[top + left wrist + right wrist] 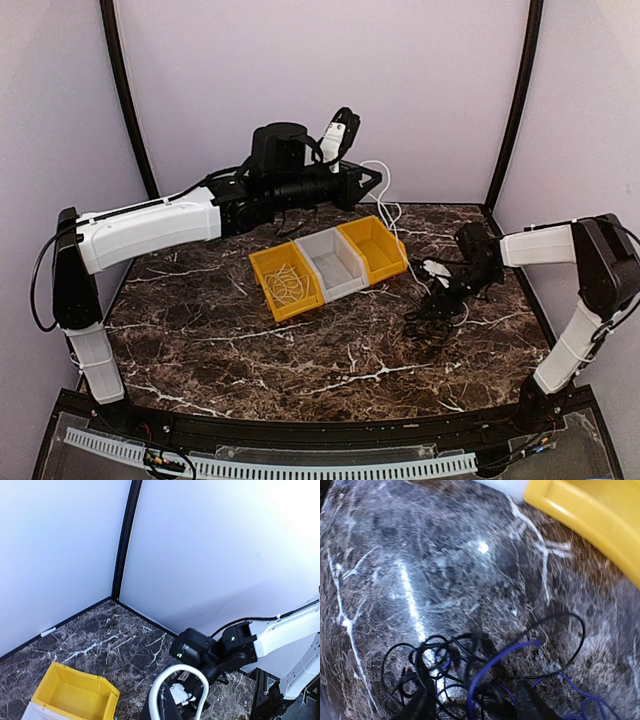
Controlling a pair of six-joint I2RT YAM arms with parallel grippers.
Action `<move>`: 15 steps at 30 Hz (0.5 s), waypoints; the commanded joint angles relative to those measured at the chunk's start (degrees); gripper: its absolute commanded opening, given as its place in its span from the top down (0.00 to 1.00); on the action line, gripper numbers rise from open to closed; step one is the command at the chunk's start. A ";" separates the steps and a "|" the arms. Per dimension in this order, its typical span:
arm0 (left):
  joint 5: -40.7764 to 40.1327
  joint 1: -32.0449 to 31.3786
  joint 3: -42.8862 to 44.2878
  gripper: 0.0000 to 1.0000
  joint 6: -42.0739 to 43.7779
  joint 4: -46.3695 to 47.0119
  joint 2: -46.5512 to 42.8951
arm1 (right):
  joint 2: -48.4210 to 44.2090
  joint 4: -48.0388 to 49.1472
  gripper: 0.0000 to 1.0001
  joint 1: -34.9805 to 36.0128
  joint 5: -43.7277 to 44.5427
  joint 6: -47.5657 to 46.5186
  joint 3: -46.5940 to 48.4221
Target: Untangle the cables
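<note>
My left gripper is raised above the back of the table and shut on a thin white cable, which hangs down past the right end of the bins. In the left wrist view the white cable arches over my dark finger. My right gripper is low over a tangle of thin black cables at the right of the table. In the right wrist view its fingers stand apart on either side of the black cables and a blue cable.
A row of three bins sits mid-table: a yellow bin holding a coiled pale cord, a grey bin, and a yellow bin. The cell walls stand close behind. The right arm shows in the left wrist view.
</note>
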 commanded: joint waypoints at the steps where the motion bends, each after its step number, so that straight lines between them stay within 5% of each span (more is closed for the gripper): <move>1: -3.06 -0.04 8.35 1.00 4.09 -6.09 -3.99 | 3.78 4.05 0.61 0.55 6.69 2.62 0.26; 5: -10.08 0.00 16.37 1.00 9.47 -11.21 -6.16 | 4.05 5.41 0.75 0.44 8.99 3.58 -0.59; 15: -26.90 -0.02 30.11 1.00 25.90 -11.72 -10.99 | 4.73 5.54 0.74 -1.02 9.99 4.44 -1.12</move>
